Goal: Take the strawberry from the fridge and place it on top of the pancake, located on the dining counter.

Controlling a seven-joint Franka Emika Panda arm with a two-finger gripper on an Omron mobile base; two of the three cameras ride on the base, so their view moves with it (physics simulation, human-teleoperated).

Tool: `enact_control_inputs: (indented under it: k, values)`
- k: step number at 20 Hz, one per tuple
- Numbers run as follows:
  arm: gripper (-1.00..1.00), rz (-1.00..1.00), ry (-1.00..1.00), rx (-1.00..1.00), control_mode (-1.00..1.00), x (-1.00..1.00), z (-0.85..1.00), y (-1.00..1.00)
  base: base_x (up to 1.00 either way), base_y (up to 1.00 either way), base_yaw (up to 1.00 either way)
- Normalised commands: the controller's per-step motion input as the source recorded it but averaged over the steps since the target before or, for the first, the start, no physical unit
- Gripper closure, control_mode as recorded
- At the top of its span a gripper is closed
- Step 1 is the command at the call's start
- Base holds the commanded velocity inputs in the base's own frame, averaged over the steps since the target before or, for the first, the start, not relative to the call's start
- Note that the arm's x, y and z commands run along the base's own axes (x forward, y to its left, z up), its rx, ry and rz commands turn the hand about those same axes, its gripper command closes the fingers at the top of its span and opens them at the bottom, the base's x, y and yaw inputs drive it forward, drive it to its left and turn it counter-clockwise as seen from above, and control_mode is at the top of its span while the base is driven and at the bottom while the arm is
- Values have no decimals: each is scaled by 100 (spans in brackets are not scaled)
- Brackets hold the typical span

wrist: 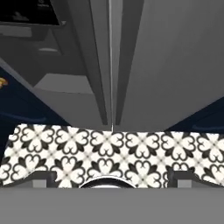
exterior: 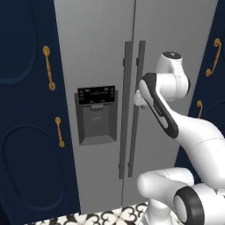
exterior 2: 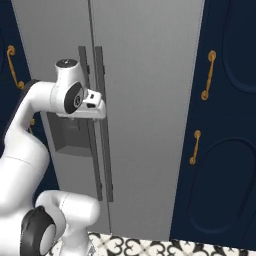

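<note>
I see the fridge [exterior: 101, 66] with both doors closed; it is a tall flat body of smooth matte grey. Two long, thin dark handles [exterior: 134, 105] run vertically, close beside the centre seam. A black dispenser panel [exterior: 96, 96] sits above a recessed grey niche on the left door.

On both sides stand navy cabinets [exterior: 26, 132] with oval panels and curved gold handles [exterior 2: 207, 75]. The floor [wrist: 109, 153] has white tiles with a black ornamental pattern.

My gripper [exterior 2: 97, 107] is just in front of the handles, at the height of the dispenser. In the hand view the two finger tips [wrist: 41, 178] stand wide apart and hold nothing. Between the hand and the door seam there is little room.
</note>
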Motion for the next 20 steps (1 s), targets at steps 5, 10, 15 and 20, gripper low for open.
enact_control_inputs:
  k: [5, 10, 15, 20]
  values:
    - [-100, 1, -23, 3, -100, 95, -25, -1, 0, 0, 0]
    - [-100, 0, -2, 1, -100, 100, -1, -4, 0, 0, 0]
    - [-100, -1, 2, 0, -100, 79, 0, 0, 0, 0, 0]
    - [-100, 0, -1, 0, -100, 64, -3, -5, 0, 0, 0]
